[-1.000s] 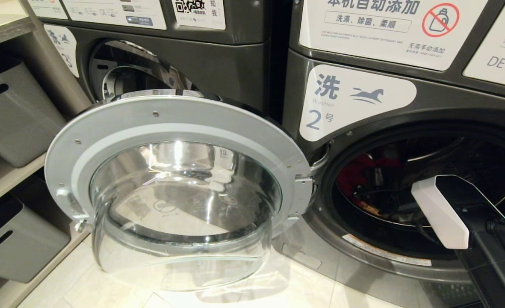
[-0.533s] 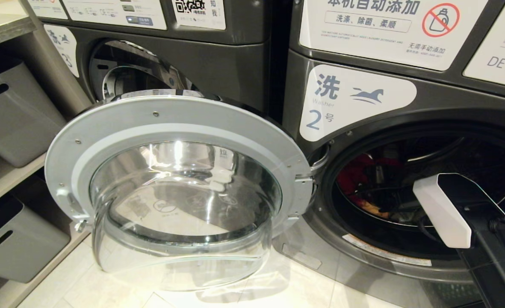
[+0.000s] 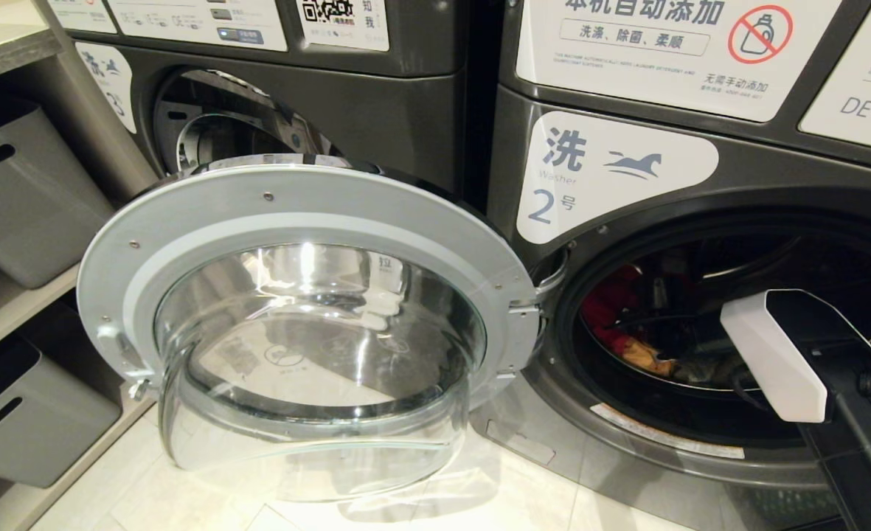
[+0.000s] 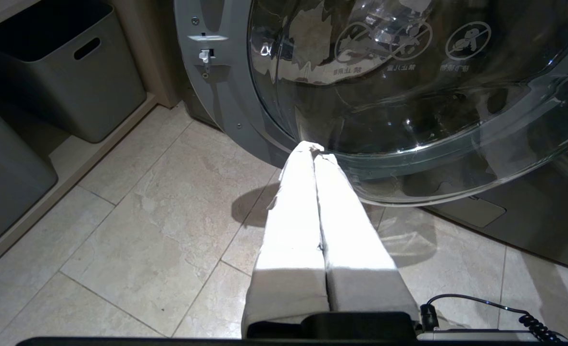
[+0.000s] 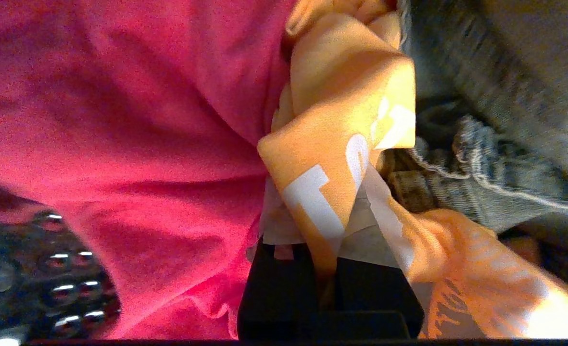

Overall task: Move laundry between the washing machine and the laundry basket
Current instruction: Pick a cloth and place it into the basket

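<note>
Since a second ago the right arm has pulled up and back a bit in the head view, and more orange cloth now shows at the drum's lower left, so the grab seems to be turning into a pull.

So the orange garment (image 5: 341, 139) with the white lettering is the thing to watch. It's bunched up and runs from the right gripper (image 5: 329, 269) straight ahead into the pile, with another flap trailing off to one side. The dark fingers (image 5: 274, 283) are clamped shut with a fold of that orange fabric pinched between them. Pressed against it on one side is a red garment (image 5: 120, 125), on the other a grey denim piece (image 5: 500, 125), and all of it sits low inside the drum (image 3: 708, 413) of the washing machine (image 3: 627, 169) marked 2, whose door (image 3: 302, 214) hangs wide open.

My guess: the next move is a pull back out through the opening, along the same line the cloth stretches. The red piece lies tight against it, so it might drag along.

Right arm is the only one in there. The left gripper (image 4: 312, 149) is parked low over the floor tiles (image 4: 144, 230) just beside the door glass, fingers closed on nothing. No laundry basket visible that I can be sure of.
</note>
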Available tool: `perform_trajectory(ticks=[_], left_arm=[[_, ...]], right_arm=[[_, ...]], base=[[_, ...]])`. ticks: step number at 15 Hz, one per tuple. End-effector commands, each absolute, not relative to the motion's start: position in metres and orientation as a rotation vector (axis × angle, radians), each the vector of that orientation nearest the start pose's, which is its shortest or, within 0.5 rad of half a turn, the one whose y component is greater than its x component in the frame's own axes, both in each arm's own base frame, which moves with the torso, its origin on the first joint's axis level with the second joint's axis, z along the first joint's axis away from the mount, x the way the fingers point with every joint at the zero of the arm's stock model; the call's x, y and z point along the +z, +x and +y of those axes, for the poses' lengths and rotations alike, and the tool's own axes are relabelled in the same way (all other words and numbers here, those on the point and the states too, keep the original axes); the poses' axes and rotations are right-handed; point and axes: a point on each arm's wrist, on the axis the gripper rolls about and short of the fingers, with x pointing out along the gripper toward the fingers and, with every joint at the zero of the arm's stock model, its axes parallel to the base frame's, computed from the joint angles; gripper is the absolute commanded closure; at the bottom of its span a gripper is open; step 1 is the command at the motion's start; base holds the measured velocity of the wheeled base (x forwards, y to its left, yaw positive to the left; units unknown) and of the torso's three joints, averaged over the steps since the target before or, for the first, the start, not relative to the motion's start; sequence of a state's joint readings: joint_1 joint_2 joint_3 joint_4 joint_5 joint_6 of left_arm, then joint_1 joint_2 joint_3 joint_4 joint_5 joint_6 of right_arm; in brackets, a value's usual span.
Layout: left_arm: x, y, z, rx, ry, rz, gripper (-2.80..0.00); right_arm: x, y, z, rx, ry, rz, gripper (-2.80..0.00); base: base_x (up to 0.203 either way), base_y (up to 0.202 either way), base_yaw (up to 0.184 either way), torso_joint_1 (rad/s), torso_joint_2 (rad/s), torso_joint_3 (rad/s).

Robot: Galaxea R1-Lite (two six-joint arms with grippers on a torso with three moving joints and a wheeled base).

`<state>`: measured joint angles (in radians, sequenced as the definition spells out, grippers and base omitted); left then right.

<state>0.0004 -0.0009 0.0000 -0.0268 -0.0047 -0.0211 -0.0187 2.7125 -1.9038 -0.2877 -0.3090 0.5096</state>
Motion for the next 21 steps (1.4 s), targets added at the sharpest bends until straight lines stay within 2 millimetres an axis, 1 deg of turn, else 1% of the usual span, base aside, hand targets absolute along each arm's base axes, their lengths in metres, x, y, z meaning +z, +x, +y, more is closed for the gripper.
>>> perform_trajectory(ticks=[1, 3, 6, 8, 9, 14, 16, 21], left_arm=[[0.075, -0.022, 0.000, -0.004, -0.021, -0.018, 0.00], [0.075, -0.022, 0.000, -0.003, -0.021, -0.018, 0.00], [0.075, -0.022, 0.000, -0.003, -0.021, -0.018, 0.00], [0.075, -0.022, 0.000, -0.003, -0.021, -0.018, 0.00], [0.075, -0.022, 0.000, -0.005, -0.021, -0.018, 0.00], [0.075, -0.022, 0.000, -0.003, -0.021, -0.018, 0.00], [0.075, -0.022, 0.000, -0.004, -0.021, -0.018, 0.00], [0.075, -0.022, 0.000, -0.004, -0.021, -0.018, 0.00]], right_arm=[[0.025, 0.528, -0.016, -0.447, 0.423, 0.397, 0.00], [0.025, 0.519, -0.014, -0.450, 0.419, 0.413, 0.00], [0.026, 0.503, -0.013, -0.441, 0.414, 0.386, 0.00], [0.032, 0.490, -0.014, -0.428, 0.407, 0.340, 0.00], [0.040, 0.482, -0.014, -0.417, 0.396, 0.307, 0.00], [0.058, 0.440, -0.010, -0.367, 0.296, 0.220, 0.00], [0.067, 0.419, -0.008, -0.349, 0.267, 0.199, 0.00], [0.078, 0.370, 0.006, -0.287, 0.229, 0.184, 0.00]], base=[[0.000, 0.000, 0.000, 0.000, 0.00, 0.000], [0.000, 0.000, 0.000, 0.000, 0.00, 0.000], [0.000, 0.000, 0.000, 0.000, 0.00, 0.000], [0.000, 0.000, 0.000, 0.000, 0.00, 0.000], [0.000, 0.000, 0.000, 0.000, 0.00, 0.000], [0.000, 0.000, 0.000, 0.000, 0.00, 0.000], [0.000, 0.000, 0.000, 0.000, 0.00, 0.000], [0.000, 0.000, 0.000, 0.000, 0.00, 0.000]])
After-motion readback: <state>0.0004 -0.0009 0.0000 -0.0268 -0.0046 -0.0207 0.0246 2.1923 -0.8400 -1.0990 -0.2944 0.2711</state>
